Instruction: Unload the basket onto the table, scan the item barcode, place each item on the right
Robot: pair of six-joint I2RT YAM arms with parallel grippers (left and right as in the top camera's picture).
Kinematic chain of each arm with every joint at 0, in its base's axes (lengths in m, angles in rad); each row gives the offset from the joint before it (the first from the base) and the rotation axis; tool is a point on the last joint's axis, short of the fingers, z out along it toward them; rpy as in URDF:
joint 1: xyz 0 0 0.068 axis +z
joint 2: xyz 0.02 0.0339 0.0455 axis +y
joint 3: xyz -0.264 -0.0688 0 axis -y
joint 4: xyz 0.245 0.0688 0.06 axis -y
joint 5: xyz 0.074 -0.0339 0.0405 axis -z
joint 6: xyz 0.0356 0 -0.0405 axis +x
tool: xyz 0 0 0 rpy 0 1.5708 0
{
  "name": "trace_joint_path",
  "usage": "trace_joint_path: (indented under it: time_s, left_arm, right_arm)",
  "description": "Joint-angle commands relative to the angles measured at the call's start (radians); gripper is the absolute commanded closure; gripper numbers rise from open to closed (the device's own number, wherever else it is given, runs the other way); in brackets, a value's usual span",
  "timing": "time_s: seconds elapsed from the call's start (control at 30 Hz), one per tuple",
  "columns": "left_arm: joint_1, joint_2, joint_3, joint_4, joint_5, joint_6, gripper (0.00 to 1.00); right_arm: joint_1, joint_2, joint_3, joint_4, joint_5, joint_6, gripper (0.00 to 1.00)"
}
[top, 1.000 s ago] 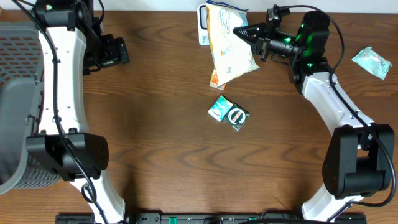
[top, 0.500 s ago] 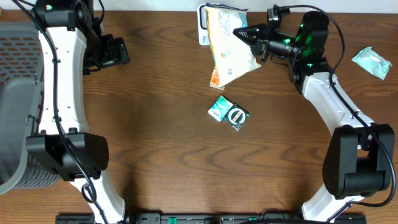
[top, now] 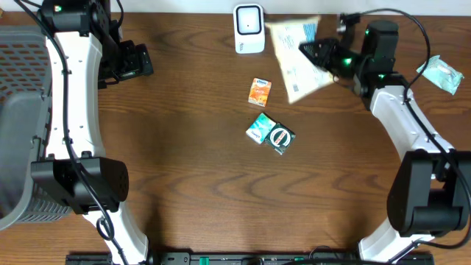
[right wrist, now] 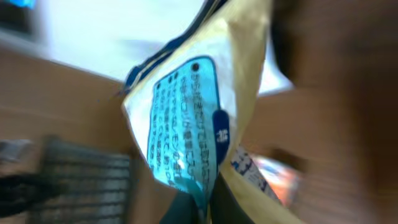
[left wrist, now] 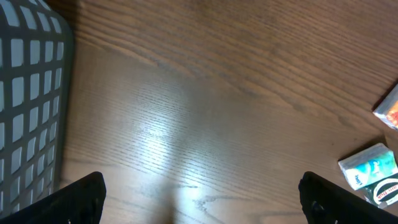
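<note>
Overhead: the pouch (top: 293, 65) is kept pinched in the right gripper (top: 315, 54), but it's been swung right, off the scanner (top: 249, 28), which is now uncovered. So the scan pass is probably done, or being retried.

Left wrist: the left gripper (left wrist: 199, 199) is spread wide, nothing held, beside the basket (left wrist: 25, 93).

Right wrist: blurry, pouch edge is seen clamped low in frame.

Left arm (top: 73, 110) and right arm (top: 403, 121): white link shells, black joint housings, black cables (top: 65, 77) looped alongside, green lights (top: 346, 59) lit near the far edge of the table (top: 191, 191).
</note>
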Motion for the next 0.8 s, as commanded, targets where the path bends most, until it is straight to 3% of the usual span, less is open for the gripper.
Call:
trace_joint_path:
  time_s: [0.0,0.1,0.23,0.37,0.53,0.67,0.7,0.77]
  left_arm:
    - [0.004,0.006,0.004,-0.003,-0.009,0.006,0.02]
    - [0.004,0.006,0.004,-0.003,-0.009,0.006,0.02]
    - [0.004,0.006,0.004,-0.003,-0.009,0.006,0.02]
    - [0.004,0.006,0.004,-0.003,-0.009,0.006,0.02]
    - [0.004,0.006,0.004,-0.003,-0.009,0.006,0.02]
    - [0.005,0.006,0.004,-0.003,-0.009,0.006,0.02]
    - [0.004,0.006,0.004,-0.003,-0.009,0.006,0.02]
    - [0.004,0.006,0.003,-0.003,-0.009,0.006,0.02]
  right_arm:
    - [0.025,-0.09,0.008,-0.124,0.421,-0.418,0.98]
    - [0.09,-0.116,0.008,-0.217,0.717,-0.631,0.99]
    - [0.182,-0.102,0.008,-0.253,1.062,-0.758,0.99]
    - [0.251,-0.059,0.007,-0.291,1.165,-0.756,0.98]
    - [0.314,0.09,0.006,-0.301,1.472,-0.717,0.99]
    - [0.399,0.138,0.006,-0.328,1.462,-0.637,0.99]
    - [0.418,0.134,0.006,-0.327,1.459,-0.62,0.98]
    - [0.471,0.12,0.008,-0.33,1.441,-0.579,0.86]
